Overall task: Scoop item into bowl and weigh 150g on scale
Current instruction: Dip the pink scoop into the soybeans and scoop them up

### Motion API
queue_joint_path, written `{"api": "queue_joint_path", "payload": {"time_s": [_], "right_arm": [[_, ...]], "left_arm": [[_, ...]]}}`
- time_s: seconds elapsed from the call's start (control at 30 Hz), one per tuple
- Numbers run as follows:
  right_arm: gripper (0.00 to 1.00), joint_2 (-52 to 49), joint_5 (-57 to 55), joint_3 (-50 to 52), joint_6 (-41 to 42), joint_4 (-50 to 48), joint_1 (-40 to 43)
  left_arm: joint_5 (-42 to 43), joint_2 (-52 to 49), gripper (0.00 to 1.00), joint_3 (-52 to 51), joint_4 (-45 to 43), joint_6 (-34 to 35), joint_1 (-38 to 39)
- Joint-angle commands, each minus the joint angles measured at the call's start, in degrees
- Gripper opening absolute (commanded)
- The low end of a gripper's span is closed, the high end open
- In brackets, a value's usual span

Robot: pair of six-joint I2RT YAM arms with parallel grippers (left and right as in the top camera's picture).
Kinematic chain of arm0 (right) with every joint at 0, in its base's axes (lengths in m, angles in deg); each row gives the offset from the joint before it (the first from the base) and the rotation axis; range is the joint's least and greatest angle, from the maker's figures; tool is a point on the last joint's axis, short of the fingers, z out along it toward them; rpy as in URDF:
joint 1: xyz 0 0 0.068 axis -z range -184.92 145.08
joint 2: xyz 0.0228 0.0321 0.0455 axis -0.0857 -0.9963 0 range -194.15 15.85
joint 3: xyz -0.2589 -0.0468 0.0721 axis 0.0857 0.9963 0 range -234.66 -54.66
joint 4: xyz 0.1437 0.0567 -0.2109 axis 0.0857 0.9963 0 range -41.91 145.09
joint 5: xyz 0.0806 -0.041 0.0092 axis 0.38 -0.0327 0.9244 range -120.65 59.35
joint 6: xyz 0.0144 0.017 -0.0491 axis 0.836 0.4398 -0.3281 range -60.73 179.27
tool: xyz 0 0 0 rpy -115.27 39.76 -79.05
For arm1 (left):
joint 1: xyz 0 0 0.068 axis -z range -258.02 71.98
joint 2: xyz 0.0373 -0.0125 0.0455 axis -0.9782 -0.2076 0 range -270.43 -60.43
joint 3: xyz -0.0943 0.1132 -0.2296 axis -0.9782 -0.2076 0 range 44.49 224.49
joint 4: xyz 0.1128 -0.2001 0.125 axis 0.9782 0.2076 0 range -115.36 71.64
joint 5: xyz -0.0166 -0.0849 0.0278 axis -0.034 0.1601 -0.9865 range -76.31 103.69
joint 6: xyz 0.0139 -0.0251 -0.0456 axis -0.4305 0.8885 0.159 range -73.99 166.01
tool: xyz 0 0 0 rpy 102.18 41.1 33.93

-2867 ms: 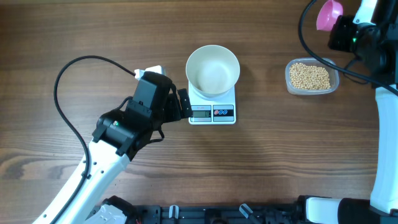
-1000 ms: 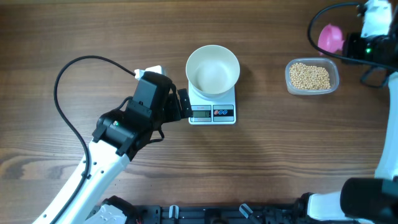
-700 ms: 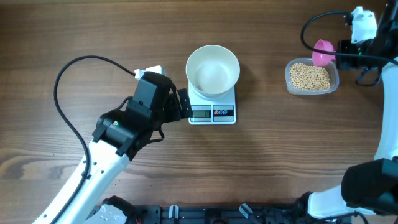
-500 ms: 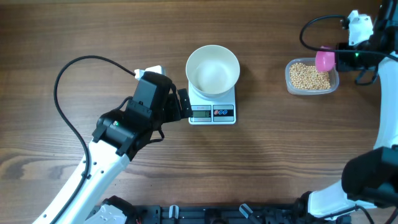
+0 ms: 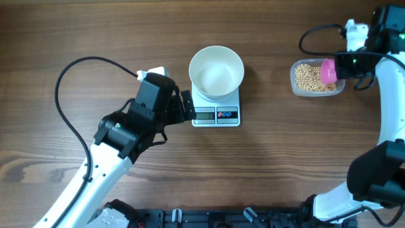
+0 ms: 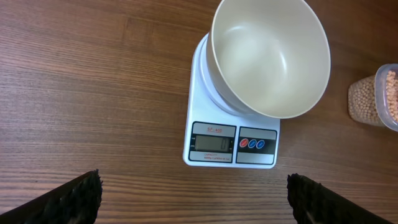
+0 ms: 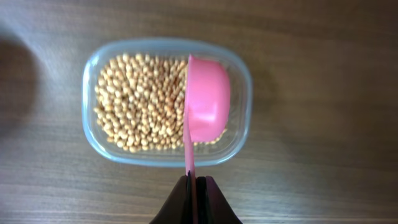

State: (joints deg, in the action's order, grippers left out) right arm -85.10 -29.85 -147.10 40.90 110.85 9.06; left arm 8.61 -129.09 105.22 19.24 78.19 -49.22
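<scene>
The white bowl [image 5: 216, 70] [image 6: 271, 57] stands empty on the white scale [image 5: 216, 113] [image 6: 230, 143] at mid-table. Tan beans [image 5: 310, 76] [image 7: 140, 102] fill a clear plastic container [image 5: 317, 92] [image 7: 93, 140] at the right. My right gripper [image 5: 345, 64] [image 7: 193, 186] is shut on the handle of a pink scoop [image 5: 328, 70] [image 7: 207, 99], whose cup is turned on edge over the right part of the beans. My left gripper [image 5: 185, 106] [image 6: 194, 198] is open just left of the scale, nothing between its fingers [image 6: 74, 198].
A black cable [image 5: 69, 82] loops over the table to the left of the left arm. The right arm and its cable [image 5: 316, 31] hang over the far right edge. Bare wood lies in front of the scale.
The right arm has brought the pink scoop down and toward the front, from behind the container to over the beans, and tipped it on edge. The left arm has not moved.
</scene>
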Motion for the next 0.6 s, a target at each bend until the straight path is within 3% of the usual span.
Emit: {"api": "queue_joint_path", "payload": {"time_s": [0.0, 0.57], "right_arm": [[0.04, -1.0, -0.8, 3.3, -1.0, -1.6, -1.0], [0.04, -1.0, 13.6, 5.3, -1.2, -0.5, -0.4]], "left_arm": [[-0.6, 0.4, 1.0, 0.0, -0.1, -0.5, -0.3], [-0.6, 0.4, 1.0, 0.0, -0.1, -0.5, -0.3]]}}
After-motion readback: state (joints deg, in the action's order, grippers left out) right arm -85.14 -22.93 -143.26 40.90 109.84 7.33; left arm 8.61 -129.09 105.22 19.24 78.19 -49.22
